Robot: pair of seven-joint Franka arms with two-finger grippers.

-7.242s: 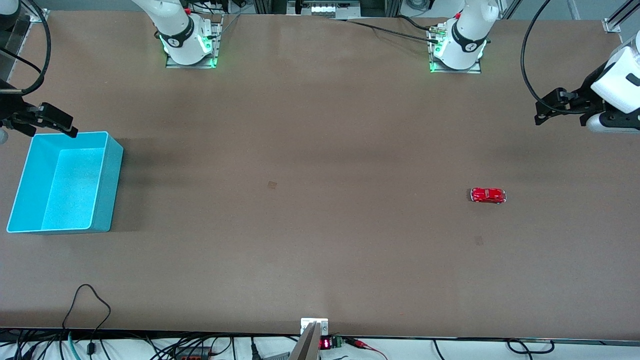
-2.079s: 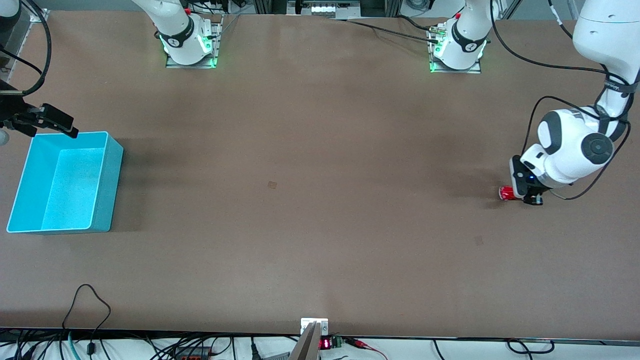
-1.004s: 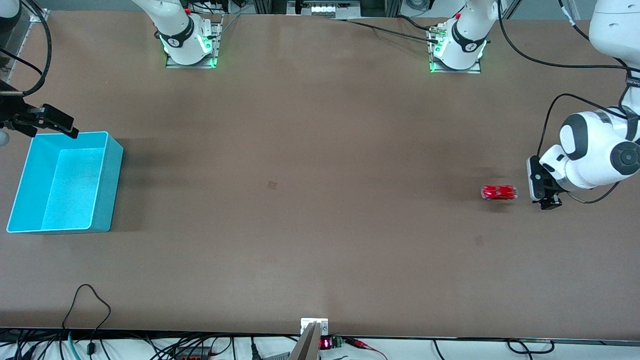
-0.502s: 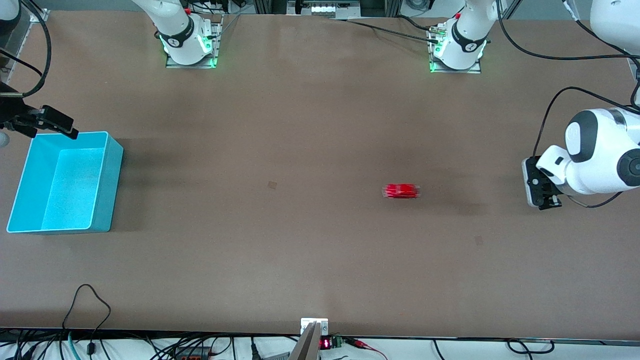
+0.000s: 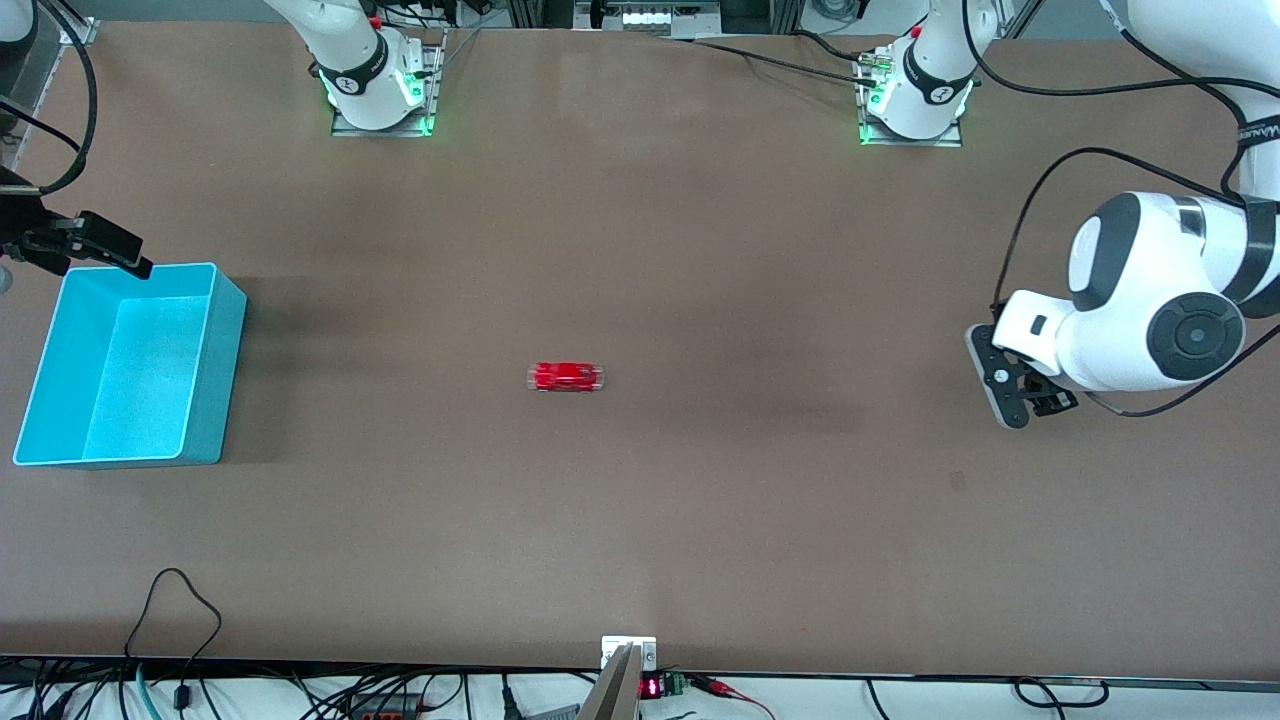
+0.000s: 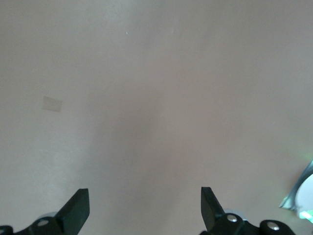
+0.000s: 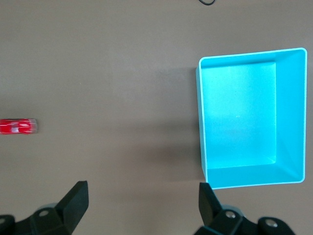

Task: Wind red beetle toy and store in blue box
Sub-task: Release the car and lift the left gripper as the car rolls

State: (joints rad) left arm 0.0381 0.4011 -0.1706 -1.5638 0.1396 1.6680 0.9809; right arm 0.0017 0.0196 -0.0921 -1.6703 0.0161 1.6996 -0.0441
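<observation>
Red beetle toy outside blue box

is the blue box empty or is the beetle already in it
Empty: the blue box shows only bare floor; the red beetle toy sits out on the table mid-way.

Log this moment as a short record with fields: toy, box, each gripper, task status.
toy: the red beetle toy sits on the table near its middle, free of both grippers
box: the blue box stands at the right arm's end of the table, with nothing in it
left gripper: the left gripper is open, holding nothing, over bare table at the left arm's end
right gripper: the right gripper is open, holding nothing, up beside the box
task status: toy not yet in box
</observation>
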